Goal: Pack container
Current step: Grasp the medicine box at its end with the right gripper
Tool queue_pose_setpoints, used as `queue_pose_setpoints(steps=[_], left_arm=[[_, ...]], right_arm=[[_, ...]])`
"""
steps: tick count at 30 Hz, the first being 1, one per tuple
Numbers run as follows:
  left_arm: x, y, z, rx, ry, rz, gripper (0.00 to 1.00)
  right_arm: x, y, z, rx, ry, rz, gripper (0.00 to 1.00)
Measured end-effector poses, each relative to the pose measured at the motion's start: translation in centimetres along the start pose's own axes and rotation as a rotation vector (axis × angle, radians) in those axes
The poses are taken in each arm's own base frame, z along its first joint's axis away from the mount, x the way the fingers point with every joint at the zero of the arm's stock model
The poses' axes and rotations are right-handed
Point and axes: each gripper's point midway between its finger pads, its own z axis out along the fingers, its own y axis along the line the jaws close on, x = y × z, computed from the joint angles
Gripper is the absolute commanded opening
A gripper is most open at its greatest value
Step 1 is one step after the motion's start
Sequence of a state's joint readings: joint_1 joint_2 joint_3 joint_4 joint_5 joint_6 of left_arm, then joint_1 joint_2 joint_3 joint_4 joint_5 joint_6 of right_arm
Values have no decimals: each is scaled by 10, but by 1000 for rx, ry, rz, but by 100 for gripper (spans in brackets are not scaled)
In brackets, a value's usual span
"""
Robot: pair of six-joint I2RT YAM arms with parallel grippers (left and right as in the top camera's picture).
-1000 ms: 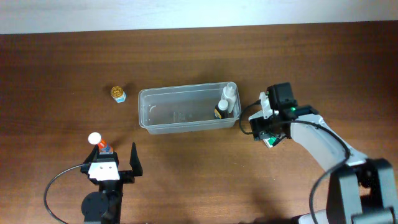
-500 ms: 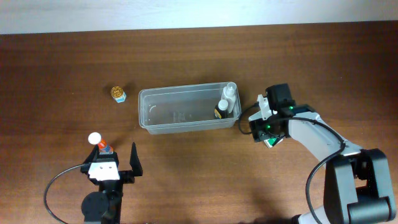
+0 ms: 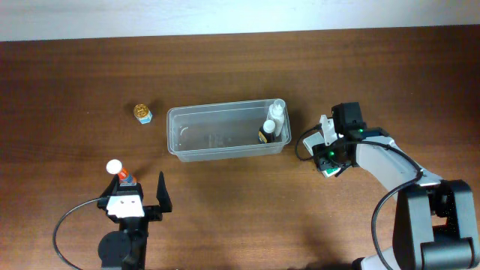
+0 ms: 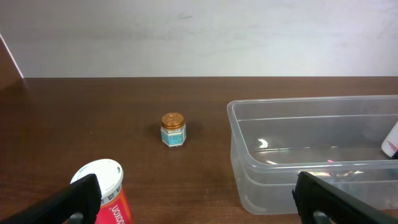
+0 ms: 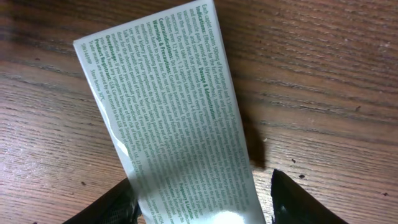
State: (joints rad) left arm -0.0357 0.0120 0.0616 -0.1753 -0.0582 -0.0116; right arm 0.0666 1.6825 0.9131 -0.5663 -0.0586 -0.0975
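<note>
The container (image 3: 217, 133), a clear rectangular tub, stands mid-table; it also shows in the left wrist view (image 4: 298, 158). Two small bottles (image 3: 274, 124) stand in its right end. My right gripper (image 3: 331, 159) is right of the tub, pointing down over a white box with green print (image 5: 165, 106) that lies flat on the table. Its fingers (image 5: 202, 202) are open and straddle the box, the left one against it, the right one a small gap off. My left gripper (image 3: 139, 196) is open and empty at the front left, beside a red bottle with a white cap (image 3: 118, 170).
A small gold-lidded jar (image 3: 142, 113) stands left of the tub, also in the left wrist view (image 4: 173, 129). The red bottle (image 4: 106, 193) sits just inside my left finger. The table's far edge meets a white wall.
My right gripper has shifted a little to the right, away from the tub, staying over the box. The left arm has not moved.
</note>
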Motion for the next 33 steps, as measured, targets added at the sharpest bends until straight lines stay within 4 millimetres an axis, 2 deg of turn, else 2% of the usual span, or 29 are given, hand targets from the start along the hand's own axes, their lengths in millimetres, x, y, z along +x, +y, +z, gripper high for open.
queue_pose_setpoints(steps=[8,11,18,25,29,33], left_arm=[[0,0,0,0,0,0,100],[0,0,0,0,0,0,99],[0,0,0,0,0,0,99],[0,0,0,0,0,0,99],[0,0,0,0,0,0,99],[0,0,0,0,0,0,99]], right_arm=[[4,4,3,-23,7,59,58],[10,5,5,-24,23,109,51],[10,5,5,-23,21,178,43],[8,4,5,-23,16,200,43],[8,5,-1,-23,39,205,43],[-5,4,-19,-22,30,203,43]])
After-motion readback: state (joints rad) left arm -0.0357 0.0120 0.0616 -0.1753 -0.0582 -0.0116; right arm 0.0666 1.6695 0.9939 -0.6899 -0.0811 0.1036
